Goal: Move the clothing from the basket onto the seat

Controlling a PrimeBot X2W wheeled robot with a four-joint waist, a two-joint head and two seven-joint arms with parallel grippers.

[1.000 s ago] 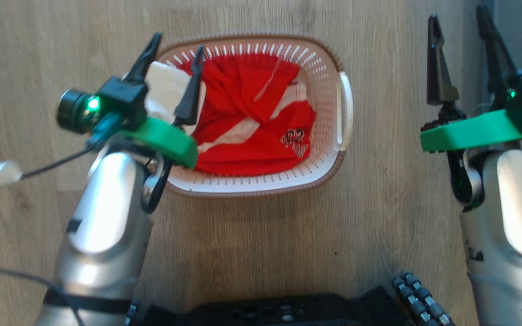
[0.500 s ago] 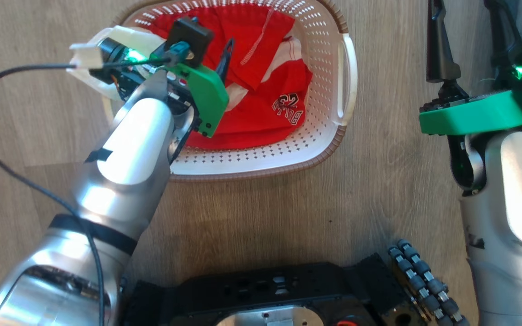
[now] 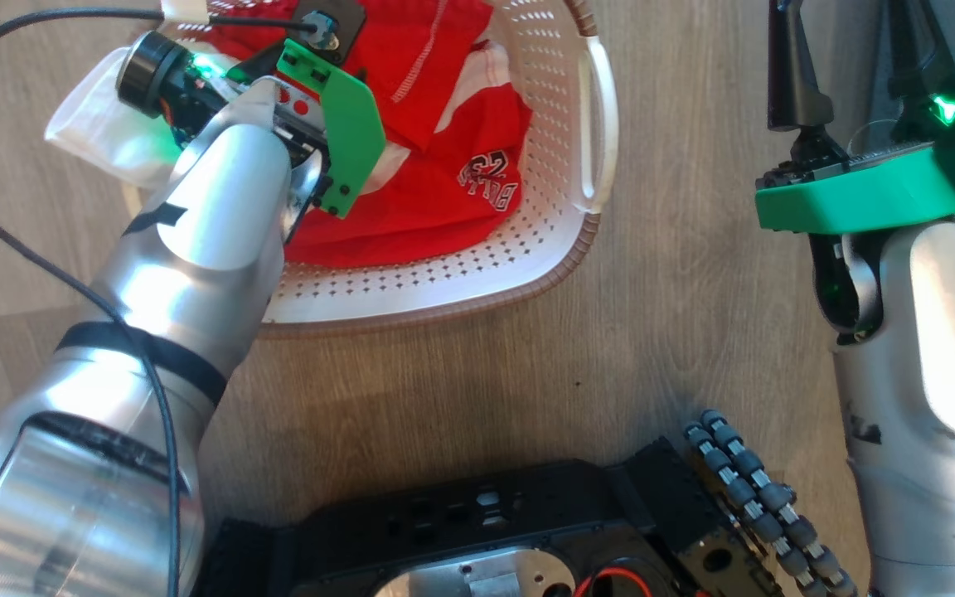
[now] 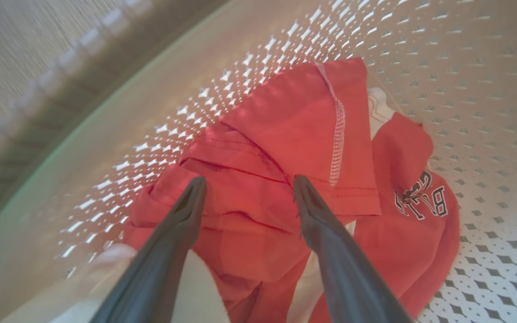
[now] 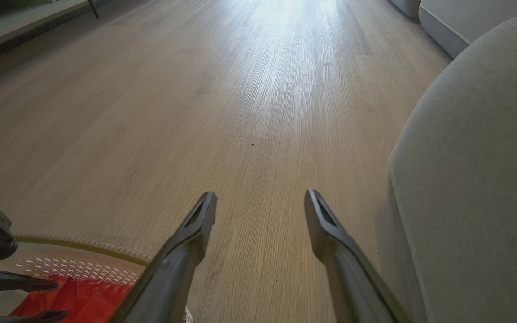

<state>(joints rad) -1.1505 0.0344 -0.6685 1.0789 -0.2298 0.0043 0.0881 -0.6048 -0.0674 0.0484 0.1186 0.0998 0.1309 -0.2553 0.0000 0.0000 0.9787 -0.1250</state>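
The left gripper (image 4: 248, 181) has dipped into the oval cream perforated basket (image 4: 465, 67), jaws wide. The red white-striped garment (image 4: 285, 134) lies directly ahead at frame centre. The right gripper (image 5: 260, 195), also wide, is well apart from it.

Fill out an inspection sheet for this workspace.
Surface: pale wood-plank floor.
Job's things: red garment bunched inside the basket; white cloth at its left rim; grey seat to the right.
Clutter: nothing seen.
Grippers: left gripper inside the basket, jaws open over the red garment, not closed on it; right gripper open above the floor beside the seat.
Cables: black cable loops off the left wrist along the arm.
Surroundings: low bench far left; another grey cushion.
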